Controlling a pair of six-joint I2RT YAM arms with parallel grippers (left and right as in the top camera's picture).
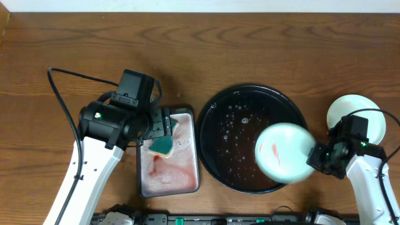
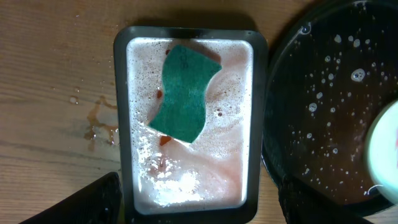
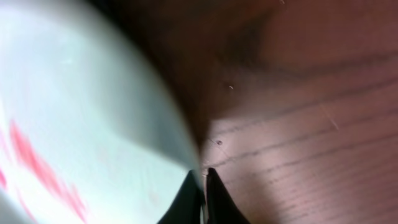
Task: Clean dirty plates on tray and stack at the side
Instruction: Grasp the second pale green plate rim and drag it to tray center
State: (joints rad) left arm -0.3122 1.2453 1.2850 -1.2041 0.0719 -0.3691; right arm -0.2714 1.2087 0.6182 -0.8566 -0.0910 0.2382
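Note:
My right gripper (image 1: 314, 157) is shut on the rim of a pale mint-white plate (image 1: 284, 153) with a red smear, held over the right part of the black tray (image 1: 215, 125). In the right wrist view the plate (image 3: 81, 118) fills the left and my fingers (image 3: 203, 177) pinch its edge. A clean white plate (image 1: 350, 109) lies on the table right of the tray. My left gripper (image 1: 160, 125) is open and empty above a green sponge (image 1: 164, 146). The sponge (image 2: 183, 93) lies in foamy pink water in the left wrist view. The pale yellow plate is not in view.
The small rectangular dark-rimmed tray (image 1: 195, 150) with pinkish foamy water sits left of the black tray. The black tray (image 2: 323, 93) holds water drops and bubbles. Small drips mark the wood (image 2: 99, 121) left of the rectangular tray.

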